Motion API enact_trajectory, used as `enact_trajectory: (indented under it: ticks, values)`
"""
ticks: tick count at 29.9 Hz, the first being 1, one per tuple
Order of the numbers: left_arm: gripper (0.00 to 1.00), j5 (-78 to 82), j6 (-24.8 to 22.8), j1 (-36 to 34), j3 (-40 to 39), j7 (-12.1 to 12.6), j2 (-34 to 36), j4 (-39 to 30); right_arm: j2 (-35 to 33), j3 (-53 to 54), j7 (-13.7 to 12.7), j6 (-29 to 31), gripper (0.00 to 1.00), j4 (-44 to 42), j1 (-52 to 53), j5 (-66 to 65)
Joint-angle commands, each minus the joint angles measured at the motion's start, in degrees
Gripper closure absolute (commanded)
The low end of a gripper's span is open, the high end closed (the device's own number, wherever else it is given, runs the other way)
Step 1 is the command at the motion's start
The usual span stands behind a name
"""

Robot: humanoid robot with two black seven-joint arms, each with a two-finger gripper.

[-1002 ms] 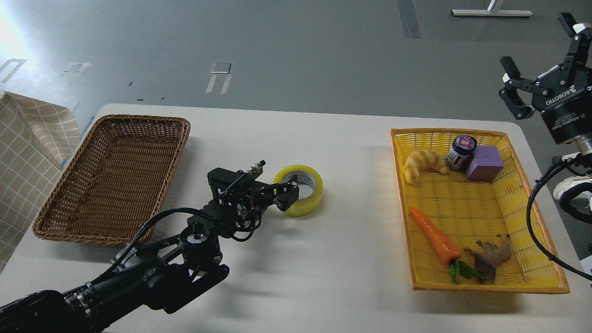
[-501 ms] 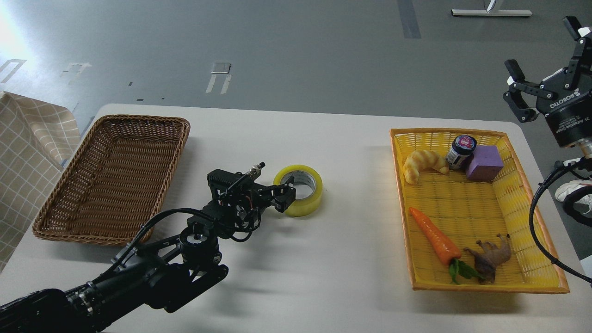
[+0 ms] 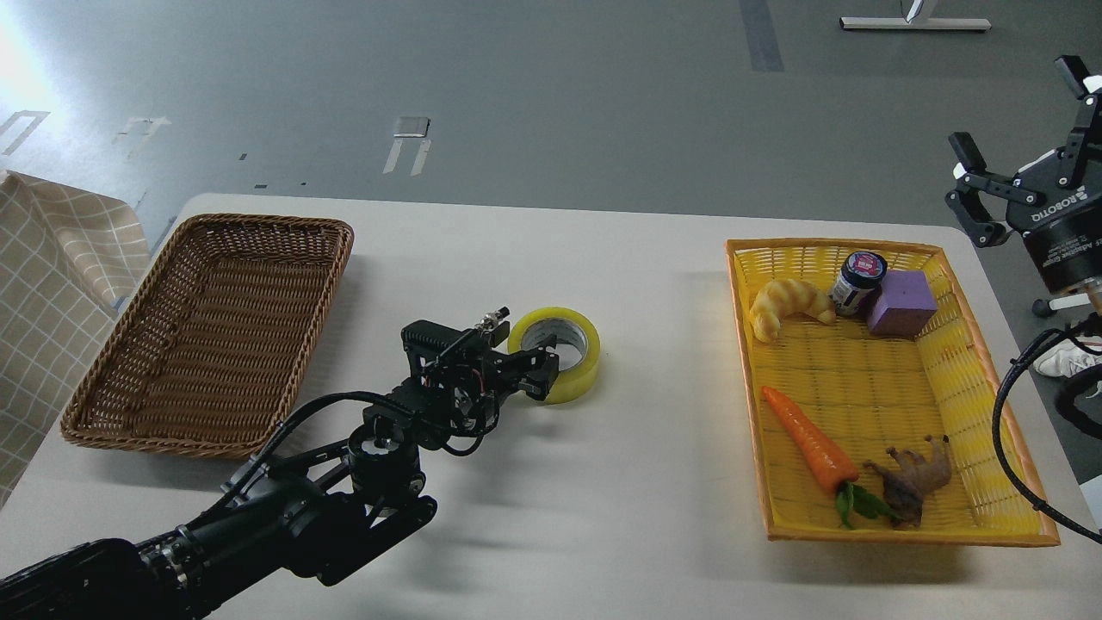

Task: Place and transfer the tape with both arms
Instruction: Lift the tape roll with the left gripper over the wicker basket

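Observation:
The tape (image 3: pixel 564 357), a wide translucent yellow roll with a grey-white core, lies flat on the white table (image 3: pixel 603 258) near the middle. My left gripper (image 3: pixel 541 375) is at the roll's near left rim, with its dark fingers over the rim. I cannot tell whether they grip it. My right gripper (image 3: pixel 1018 108) is open and empty, raised high off the table's right edge, beyond the yellow basket (image 3: pixel 990 482).
An empty brown wicker basket (image 3: pixel 215 327) stands at the left. The yellow basket at the right holds a croissant toy (image 3: pixel 788 303), a small jar (image 3: pixel 859 280), a purple block (image 3: pixel 901 301), a carrot (image 3: pixel 809 443) and a brown animal figure (image 3: pixel 914 478). A checked cloth (image 3: pixel 52 284) hangs at the far left.
My left arm has shifted slightly right and forward against the tape, which has stayed in place. My right gripper has drifted right and a little lower.

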Motion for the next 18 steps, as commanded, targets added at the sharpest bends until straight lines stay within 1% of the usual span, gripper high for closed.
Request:
enact_trajectory:
  ticks: [1, 2, 4, 6, 18]
  values:
    - [0.61, 0.00, -0.34, -0.12, 0.01, 0.06, 0.09, 0.05, 0.00, 0.14, 0.06, 0.00, 0.00, 0.00, -0.23, 0.00]
    - [0.63, 0.00, -0.34, -0.12, 0.01, 0.06, 0.09, 0.05, 0.00, 0.14, 0.06, 0.00, 0.00, 0.00, -0.23, 0.00]
    - [0.70, 0.00, -0.43, -0.04, 0.01, 0.15, 0.09, 0.13, 0.00, 0.14, 0.06, 0.00, 0.00, 0.09, -0.49, 0.00]
    - [0.74, 0.00, -0.43, -0.04, 0.01, 0.33, 0.09, 0.05, 0.08, 0.14, 0.06, 0.00, 0.00, 0.09, -0.67, 0.00]
    - [0.76, 0.00, -0.43, -1.09, -0.08, 0.50, 0.09, -0.30, 0.17, 0.58, 0.06, 0.00, 0.00, 0.09, -1.28, 0.00]
